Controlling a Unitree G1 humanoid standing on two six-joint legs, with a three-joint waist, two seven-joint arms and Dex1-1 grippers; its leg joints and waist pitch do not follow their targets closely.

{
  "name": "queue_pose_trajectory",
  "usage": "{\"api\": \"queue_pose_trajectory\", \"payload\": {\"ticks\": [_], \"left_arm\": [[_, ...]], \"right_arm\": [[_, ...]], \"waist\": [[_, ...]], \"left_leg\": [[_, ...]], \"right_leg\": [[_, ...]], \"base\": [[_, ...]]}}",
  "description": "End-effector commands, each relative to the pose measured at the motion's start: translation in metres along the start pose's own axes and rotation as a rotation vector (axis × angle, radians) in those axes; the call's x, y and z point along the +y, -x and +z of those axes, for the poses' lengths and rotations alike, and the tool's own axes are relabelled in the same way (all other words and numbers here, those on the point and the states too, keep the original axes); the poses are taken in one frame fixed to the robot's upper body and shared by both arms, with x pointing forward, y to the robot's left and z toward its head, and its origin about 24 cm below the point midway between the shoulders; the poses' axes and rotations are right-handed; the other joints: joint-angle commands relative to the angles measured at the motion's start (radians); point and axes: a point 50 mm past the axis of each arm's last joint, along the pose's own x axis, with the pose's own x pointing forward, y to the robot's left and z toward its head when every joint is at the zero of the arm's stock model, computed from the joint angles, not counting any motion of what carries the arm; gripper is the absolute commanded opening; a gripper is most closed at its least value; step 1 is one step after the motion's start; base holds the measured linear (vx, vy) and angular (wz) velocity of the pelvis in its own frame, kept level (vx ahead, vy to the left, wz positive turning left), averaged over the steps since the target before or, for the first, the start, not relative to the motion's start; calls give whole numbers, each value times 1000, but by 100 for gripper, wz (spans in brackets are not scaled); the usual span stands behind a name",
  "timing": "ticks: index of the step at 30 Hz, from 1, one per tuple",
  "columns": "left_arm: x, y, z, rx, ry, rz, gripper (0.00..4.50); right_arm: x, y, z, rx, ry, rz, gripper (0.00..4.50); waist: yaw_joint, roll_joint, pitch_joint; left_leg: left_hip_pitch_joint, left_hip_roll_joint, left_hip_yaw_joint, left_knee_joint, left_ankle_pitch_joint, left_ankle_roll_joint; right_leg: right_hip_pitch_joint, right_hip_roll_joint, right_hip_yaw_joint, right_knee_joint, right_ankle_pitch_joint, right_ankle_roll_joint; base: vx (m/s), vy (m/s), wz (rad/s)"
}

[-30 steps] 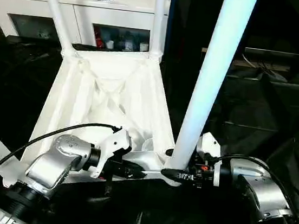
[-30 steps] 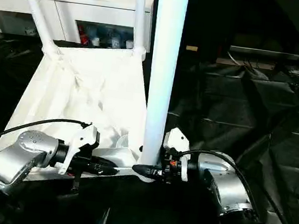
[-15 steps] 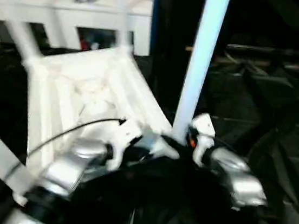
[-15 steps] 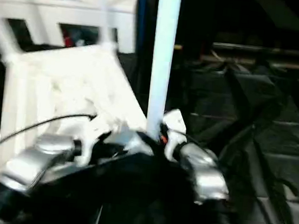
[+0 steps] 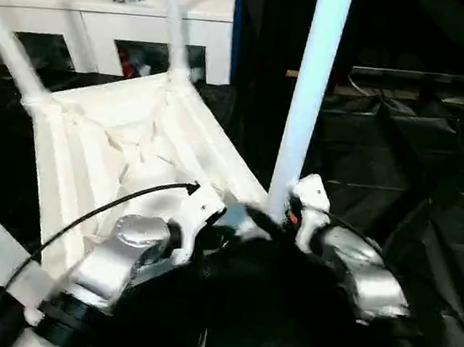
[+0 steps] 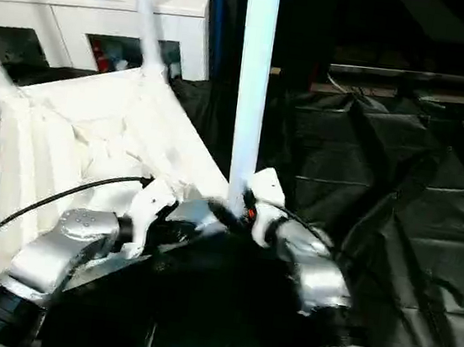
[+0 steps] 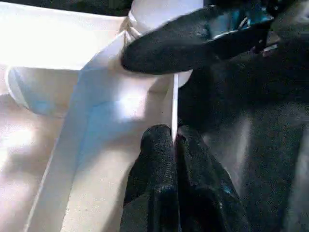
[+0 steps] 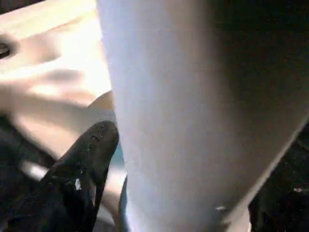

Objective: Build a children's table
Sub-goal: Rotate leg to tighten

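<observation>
Risk: the near-right leg (image 5: 308,107), standing upright in the corner socket at about 5 o'clock of the upturned tabletop (image 5: 116,151), is possibly seating only loosely, and any sideways push from the right claw (image 8: 101,145) could be tilting it out or dragging the tabletop across the black floor sheet (image 6: 408,187). Left claw (image 7: 173,145): pinching narrowly on the tabletop's thin rim beside that socket. Right claw: standing wide around the leg's base, one finger (image 8: 82,169) lying beside it; a firm hold cannot be told.

Right hand (image 6: 240,213) blurred beside near leg (image 6: 252,83); grip unresolved. Leg's top cut off. Left hand (image 7: 174,145) hides part of tabletop (image 7: 72,159) edge.
</observation>
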Motion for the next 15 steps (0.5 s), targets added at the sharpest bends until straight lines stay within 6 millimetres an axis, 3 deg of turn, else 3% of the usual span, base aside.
{"api": "queue_pose_trajectory", "payload": {"ticks": [1,5,7,9,12,15], "left_arm": [[-18,-4,22,-114,-76,-167,0],[-16,6,18,-90,-80,-225,0],[-13,10,15,-73,-83,-245,0],[-10,13,13,-60,-86,-257,0],[-5,17,11,-42,-89,-261,0],[-3,21,9,-29,-82,-273,0]], "right_arm": [[20,-7,-10,41,-7,158,367],[23,12,-6,23,-11,332,367],[24,22,-6,28,-22,405,367],[25,26,-6,31,-38,436,367],[26,32,-7,48,-39,485,367],[27,35,-9,76,-26,513,341]], "waist": [[6,-11,-50],[12,-10,-48],[22,-15,-47],[32,-12,-47],[35,-23,-47],[40,-22,-48]], "left_leg": [[4,69,-31,-66,-163,86],[9,74,-30,-66,-180,96],[9,75,-29,-67,-182,92],[12,76,-28,-66,-183,90],[10,77,-28,-68,-176,85],[8,75,-29,-66,-160,84]], "right_leg": [[42,-94,57,-78,-146,-218],[38,-91,57,-79,-153,-223],[39,-91,58,-80,-173,-221],[36,-92,58,-79,-184,-217],[36,-94,58,-79,-195,-215],[37,-95,58,-77,-191,-210]], "base": [[0,0,0],[0,0,0],[0,0,0],[0,0,0],[0,0,0],[0,0,0]]}}
